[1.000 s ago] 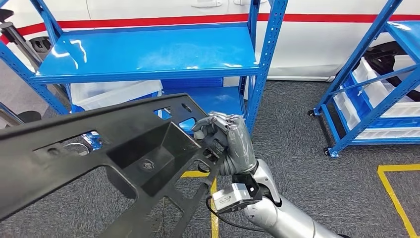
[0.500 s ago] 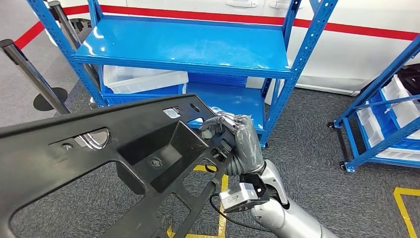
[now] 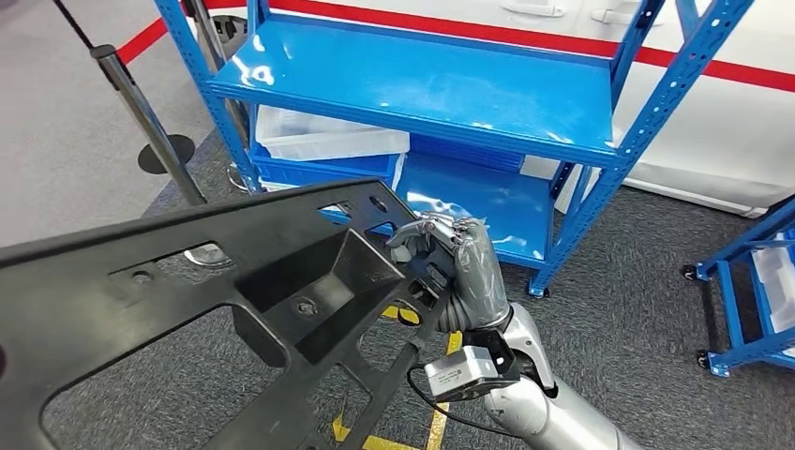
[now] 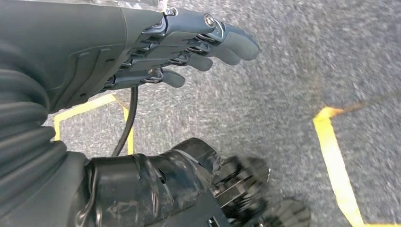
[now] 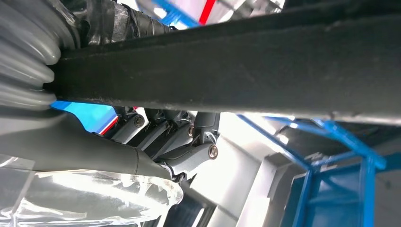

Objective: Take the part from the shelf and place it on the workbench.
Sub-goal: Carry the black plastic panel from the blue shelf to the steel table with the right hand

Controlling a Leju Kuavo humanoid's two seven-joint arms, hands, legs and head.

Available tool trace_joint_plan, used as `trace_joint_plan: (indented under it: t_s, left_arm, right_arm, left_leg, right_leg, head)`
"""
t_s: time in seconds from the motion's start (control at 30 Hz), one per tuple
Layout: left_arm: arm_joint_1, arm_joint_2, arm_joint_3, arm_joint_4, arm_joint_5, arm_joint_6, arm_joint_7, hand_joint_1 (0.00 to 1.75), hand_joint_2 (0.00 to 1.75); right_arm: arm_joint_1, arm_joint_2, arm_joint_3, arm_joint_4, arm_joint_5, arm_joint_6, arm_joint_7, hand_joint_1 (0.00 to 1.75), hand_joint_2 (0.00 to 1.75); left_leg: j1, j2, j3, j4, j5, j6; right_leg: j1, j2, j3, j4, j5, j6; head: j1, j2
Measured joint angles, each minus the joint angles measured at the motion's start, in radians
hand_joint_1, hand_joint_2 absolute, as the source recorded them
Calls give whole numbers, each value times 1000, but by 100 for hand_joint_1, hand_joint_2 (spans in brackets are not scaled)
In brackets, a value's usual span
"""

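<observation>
Right robot hand [image 3: 459, 272] clamped on edge of large black moulded plastic part [image 3: 187, 309], held aloft before blue metal shelf [image 3: 422, 89]. Left robot hand [image 4: 142, 52] empty, fingers spread over grey carpet [image 4: 283, 71].

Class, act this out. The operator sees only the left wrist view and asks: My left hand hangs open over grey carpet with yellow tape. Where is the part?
Observer: In the head view the right hand grips the black part by its edge, in front of the blue shelf.
Operator: Is anything on that shelf?
Observer: A white bin sits on its lower level.
Operator: How is the hand holding the part?
Observer: The right wrist view shows its fingers curled against one side of a bar of the part.
</observation>
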Motion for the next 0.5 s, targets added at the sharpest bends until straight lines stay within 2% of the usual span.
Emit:
trace_joint_plan:
  t_s: [0.03, 0.07, 0.1, 0.13, 0.17, 0.2, 0.23, 0.3, 0.33, 0.4, 0.43, 0.47, 0.5]
  left_arm:
    - [1, 2, 0, -4, -5, 0, 6, 0, 175]
    - [3, 4, 0, -8, -10, 1, 11, 0, 175]
    - [4, 6, 0, -12, -14, 0, 17, 0, 175]
    - [4, 8, 0, -17, -18, -1, 22, 0, 175]
    - [3, 10, 0, -23, -23, -3, 28, 0, 175]
    - [1, 11, 0, -28, -27, -6, 32, 0, 175]
    - [-1, 11, 0, -32, -33, -10, 35, 0, 175]
    - [-3, 12, 0, -35, -44, -21, 30, 0, 175]
    - [-2, 11, 0, -33, -49, -26, 21, 0, 175]
    - [-2, 8, 0, -26, -57, -36, -4, 0, 175]
    - [-3, 5, 0, -20, -60, -41, -15, 0, 175]
    - [-5, 2, 0, -13, -63, -46, -24, 0, 175]
    - [-6, -1, 0, -7, -66, -52, -31, 0, 175]
  right_arm:
    - [1, 0, 0, 0, -1, 0, 0, 175, 175]
    - [1, 0, 0, 0, -3, 0, -1, 175, 175]
    - [1, 0, 0, 0, -5, 0, -2, 175, 175]
    - [2, 0, 0, 0, -9, 0, -3, 175, 175]
    - [2, 0, 0, 1, -14, 0, -5, 175, 175]
    - [1, 0, -1, 1, -20, 0, -8, 175, 175]
    - [1, 0, -1, 1, -28, 1, -13, 175, 175]
    - [-1, 0, -2, 3, -52, 4, -28, 175, 175]
    - [-2, 0, -2, 5, -67, 7, -37, 175, 175]
    - [-5, 0, -2, 11, -92, 13, -52, 175, 175]
    - [-6, 0, -2, 14, -102, 15, -58, 175, 175]
    - [-6, 1, -2, 17, -111, 17, -64, 175, 175]
    - [-6, 1, -2, 20, -121, 18, -68, 175, 175]
  left_leg:
    - [4, 4, -17, 29, 0, -5]
    - [7, 8, -14, 18, 19, -9]
    - [11, 17, 9, -32, 54, -13]
    - [14, 35, 45, -105, 91, -16]
    - [10, 56, 78, -172, 116, -17]
    - [7, 73, 101, -220, 129, -12]
    - [3, 81, 111, -244, 131, -6]
    - [0, 65, 110, -250, 131, 14]
    - [-1, 54, 110, -252, 132, 21]
    - [0, 34, 113, -257, 138, 37]
    - [0, 23, 113, -258, 140, 43]
    - [-2, 12, 112, -258, 142, 48]
    - [-5, 0, 111, -257, 143, 52]
  right_leg:
    - [-1, -13, 0, 0, -1, 1]
    - [-3, -26, 1, 1, -2, 2]
    - [-5, -37, 2, 2, -4, 5]
    - [-7, -47, 4, 4, -7, 9]
    - [-6, -56, 5, 7, -10, 14]
    - [-5, -64, 5, 9, -12, 20]
    - [-2, -73, 6, 11, -14, 26]
    - [0, -92, 10, 11, -16, 38]
    - [-2, -90, 10, 15, -22, 44]
    - [-7, -47, -8, 63, -58, 50]
    - [-6, -18, -32, 118, -88, 49]
    - [-4, 2, -64, 186, -120, 47]
    - [-1, 11, -98, 253, -145, 43]
  head:
    - [0, 0]
    - [-1, 0]
    - [-1, 0]
    - [-1, 0]
    - [-2, 0]
    - [-1, 0]
    - [0, 0]
    - [2, 0]
    - [2, 0]
    - [1, 0]
    - [0, 0]
    - [-1, 0]
    - [-3, 0]
